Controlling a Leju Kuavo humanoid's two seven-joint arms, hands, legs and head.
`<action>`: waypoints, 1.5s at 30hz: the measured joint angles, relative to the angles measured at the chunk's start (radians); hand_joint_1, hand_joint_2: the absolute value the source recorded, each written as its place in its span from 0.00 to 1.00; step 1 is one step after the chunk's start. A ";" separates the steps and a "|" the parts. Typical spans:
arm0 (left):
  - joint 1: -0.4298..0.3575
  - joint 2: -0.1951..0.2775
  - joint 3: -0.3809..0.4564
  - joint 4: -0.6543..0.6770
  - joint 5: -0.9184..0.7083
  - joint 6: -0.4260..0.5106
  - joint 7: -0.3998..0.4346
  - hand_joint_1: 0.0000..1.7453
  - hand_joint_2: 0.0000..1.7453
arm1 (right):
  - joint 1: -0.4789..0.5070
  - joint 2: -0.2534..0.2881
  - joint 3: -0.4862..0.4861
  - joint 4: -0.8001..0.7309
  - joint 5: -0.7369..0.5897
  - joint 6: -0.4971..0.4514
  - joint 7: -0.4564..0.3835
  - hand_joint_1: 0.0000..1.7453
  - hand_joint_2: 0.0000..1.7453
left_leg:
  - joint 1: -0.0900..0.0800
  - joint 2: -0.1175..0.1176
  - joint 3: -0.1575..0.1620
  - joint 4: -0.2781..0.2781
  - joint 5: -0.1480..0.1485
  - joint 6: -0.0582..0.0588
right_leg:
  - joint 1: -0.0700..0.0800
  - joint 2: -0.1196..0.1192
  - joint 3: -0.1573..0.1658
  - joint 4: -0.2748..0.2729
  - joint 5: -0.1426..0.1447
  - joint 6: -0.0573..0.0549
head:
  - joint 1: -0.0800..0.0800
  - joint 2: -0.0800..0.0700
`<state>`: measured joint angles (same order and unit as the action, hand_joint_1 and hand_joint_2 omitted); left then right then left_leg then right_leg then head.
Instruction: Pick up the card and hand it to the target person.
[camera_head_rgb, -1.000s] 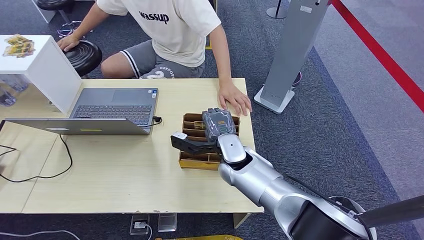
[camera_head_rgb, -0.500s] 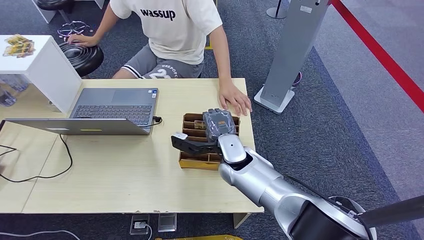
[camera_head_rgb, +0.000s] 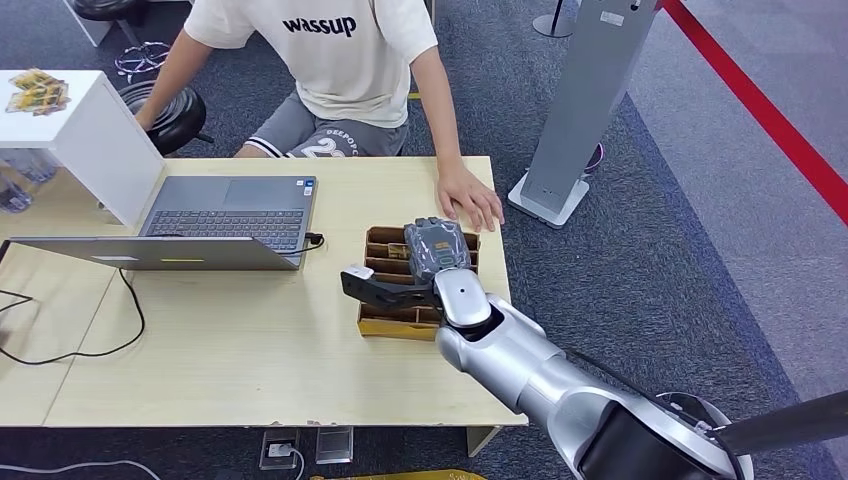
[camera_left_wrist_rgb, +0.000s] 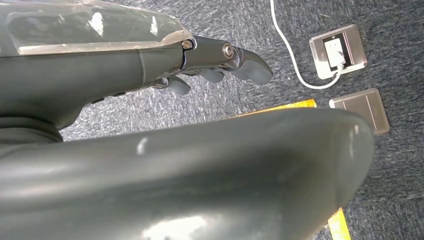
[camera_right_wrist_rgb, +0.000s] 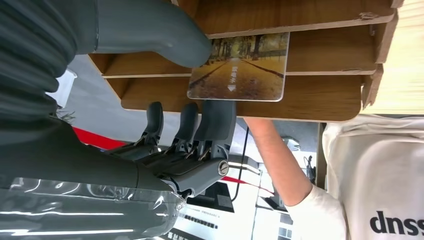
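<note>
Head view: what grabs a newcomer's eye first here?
The silver right arm reaching over the wooden slotted box at the table's right end, right hand down in it. Close up, its thumb and fingers flank a card with a tree-lined road picture standing in a slot. A person's hand rests on the table just beyond the box.

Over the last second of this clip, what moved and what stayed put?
The person in the cream T-shirt shifted; their arm near the black stool moved but stayed down at the seat. The robot's right hand stayed over the brown slotted wooden card holder, and the person's hand stayed flat on the table.
</note>
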<state>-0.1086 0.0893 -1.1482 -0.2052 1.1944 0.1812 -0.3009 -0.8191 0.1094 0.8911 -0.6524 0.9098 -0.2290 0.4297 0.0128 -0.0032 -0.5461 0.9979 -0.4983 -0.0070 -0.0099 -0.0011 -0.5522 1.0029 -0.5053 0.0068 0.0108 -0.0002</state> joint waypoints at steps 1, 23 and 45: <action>0.000 0.000 0.000 0.000 0.000 0.000 0.001 0.00 0.00 | 0.000 0.001 0.000 0.001 0.000 0.000 -0.001 0.70 1.00 | 0.000 0.000 0.000 0.000 0.000 0.000 | 0.000 0.000 0.000 0.000 0.000 0.000 | 0.000 0.000; 0.000 0.000 0.000 0.000 -0.011 -0.001 -0.002 0.00 0.00 | 0.000 0.014 0.000 0.014 -0.005 -0.003 -0.009 0.89 1.00 | 0.000 0.000 0.000 0.000 0.000 0.000 | 0.000 0.000 0.000 0.000 0.000 0.000 | 0.000 0.000; 0.006 0.009 0.000 0.000 0.022 0.009 0.001 0.00 0.00 | 0.015 -0.077 -0.074 -0.240 -0.109 -0.029 0.082 0.89 1.00 | 0.000 0.000 0.000 0.000 0.000 0.000 | 0.000 0.001 0.000 0.000 0.000 0.000 | 0.001 0.000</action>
<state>-0.1025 0.0983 -1.1479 -0.2052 1.2161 0.1902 -0.2996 -0.8040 0.0324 0.8169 -0.8927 0.8006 -0.2582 0.5113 0.0127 -0.0028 -0.5457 0.9981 -0.4983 -0.0071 -0.0100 -0.0006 -0.5526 1.0027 -0.5053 0.0068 0.0119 -0.0004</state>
